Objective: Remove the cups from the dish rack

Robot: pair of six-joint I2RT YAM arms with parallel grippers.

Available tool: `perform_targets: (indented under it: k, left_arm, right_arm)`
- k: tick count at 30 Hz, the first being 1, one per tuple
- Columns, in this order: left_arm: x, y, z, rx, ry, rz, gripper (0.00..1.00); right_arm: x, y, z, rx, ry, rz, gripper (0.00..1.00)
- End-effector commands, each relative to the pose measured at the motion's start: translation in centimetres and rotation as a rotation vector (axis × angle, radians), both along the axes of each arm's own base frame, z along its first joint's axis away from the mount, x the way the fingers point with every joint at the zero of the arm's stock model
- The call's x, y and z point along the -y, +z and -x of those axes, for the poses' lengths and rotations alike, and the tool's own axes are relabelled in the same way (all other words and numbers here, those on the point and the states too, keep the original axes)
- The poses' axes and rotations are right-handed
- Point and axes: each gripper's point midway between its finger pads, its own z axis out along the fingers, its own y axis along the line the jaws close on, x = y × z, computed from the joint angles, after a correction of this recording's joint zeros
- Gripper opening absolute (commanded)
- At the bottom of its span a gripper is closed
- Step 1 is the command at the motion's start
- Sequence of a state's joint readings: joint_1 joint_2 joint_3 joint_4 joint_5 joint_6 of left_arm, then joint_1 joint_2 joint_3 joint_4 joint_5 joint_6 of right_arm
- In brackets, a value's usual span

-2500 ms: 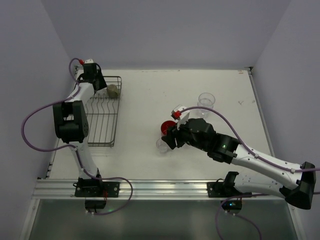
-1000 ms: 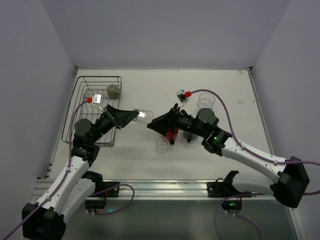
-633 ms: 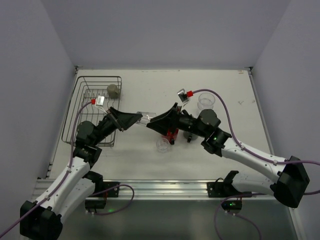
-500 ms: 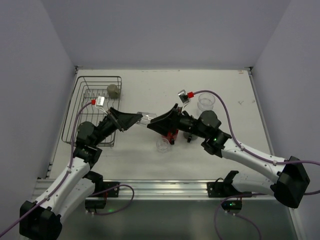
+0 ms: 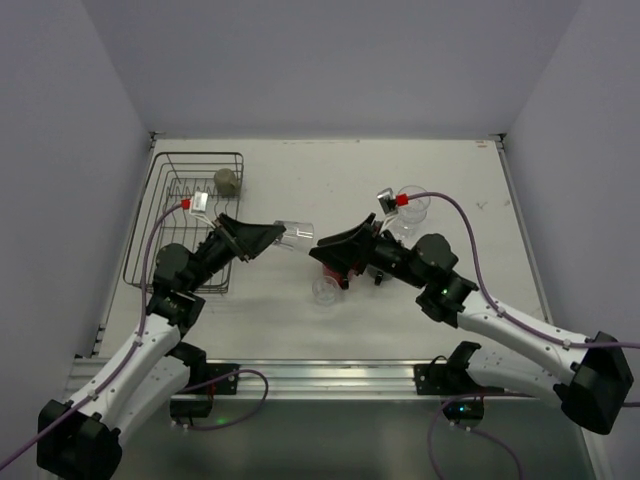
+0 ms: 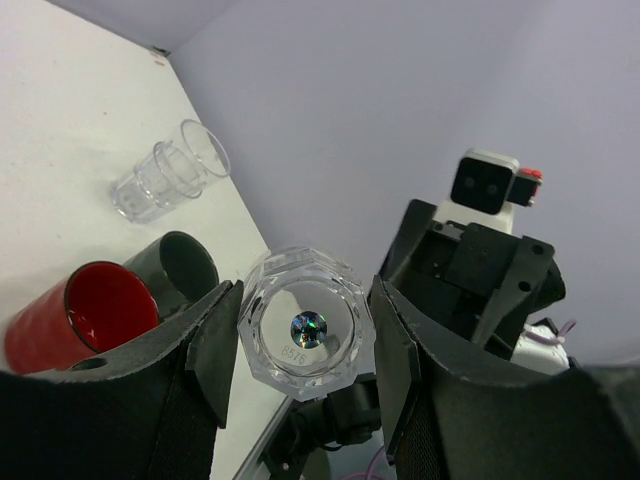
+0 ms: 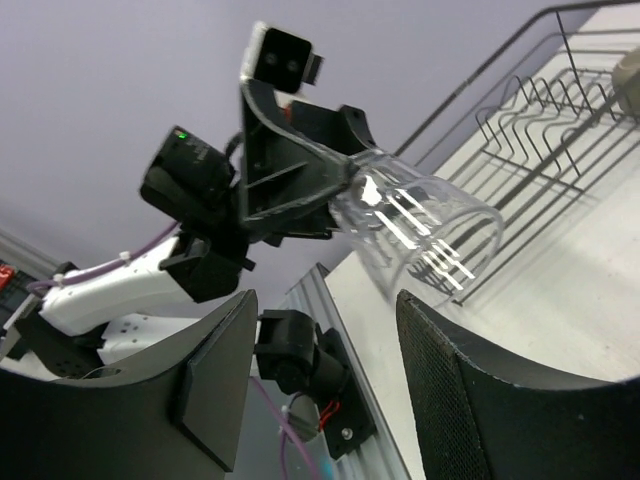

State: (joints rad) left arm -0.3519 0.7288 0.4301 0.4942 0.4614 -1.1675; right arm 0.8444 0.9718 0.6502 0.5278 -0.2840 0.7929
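My left gripper (image 5: 272, 236) is shut on a clear tumbler (image 5: 293, 236) and holds it sideways above the table, mouth pointing right. In the left wrist view the tumbler's base (image 6: 306, 335) sits between the two fingers. My right gripper (image 5: 328, 243) is open and empty, facing the tumbler's mouth (image 7: 425, 235) with a small gap. A greyish-tan cup (image 5: 226, 181) is in the dish rack (image 5: 200, 154). A red mug (image 5: 335, 271), a dark mug (image 6: 180, 265) and three clear tumblers (image 5: 325, 290) (image 5: 411, 204) stand on the table.
The rack stands at the table's far left, next to the left wall. The unloaded cups cluster under and behind the right gripper. A metal rail runs along the near edge (image 5: 330, 375).
The left arm carried the tumbler from the rack to mid-table. The right gripper reached up to the tumbler's mouth, then drew back a little to the right.
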Motion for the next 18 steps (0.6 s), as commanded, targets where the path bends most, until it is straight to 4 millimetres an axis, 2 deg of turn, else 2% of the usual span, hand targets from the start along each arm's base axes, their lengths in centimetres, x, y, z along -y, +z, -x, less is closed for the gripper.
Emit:
perform_targets:
  k: [1,8,14,16,17,18]
  left_arm:
    - [0.8,2.6,1.3,0.094,-0.060,0.055,0.04]
    - [1.9,4.1,2.8,0.140,-0.126,0.078,0.04]
    - [2.3,2.4,2.5,0.099,-0.129,0.064,0.05]
    - [2.4,2.0,2.4,0.092,-0.129,0.061,0.07]
    - [2.4,1.9,2.4,0.091,-0.129,0.060,0.09]
    - [2.4,1.9,2.4,0.094,-0.128,0.058,0.19]
  right_arm:
    - [-0.8,-0.4,-1.2,-0.016,-0.020,0.018,0.61]
    - [-2.1,1.0,-0.8,0.014,0.055,-0.012,0.61]
    - [-3.2,1.7,-0.5,0.059,0.117,-0.032,0.52]
    - [-3.5,1.6,-0.6,0.053,0.128,-0.039,0.43]
    - [-3.7,1.5,-0.8,0.050,0.126,-0.043,0.28]
    - [-3.8,1.5,-0.8,0.043,0.128,-0.046,0.21]
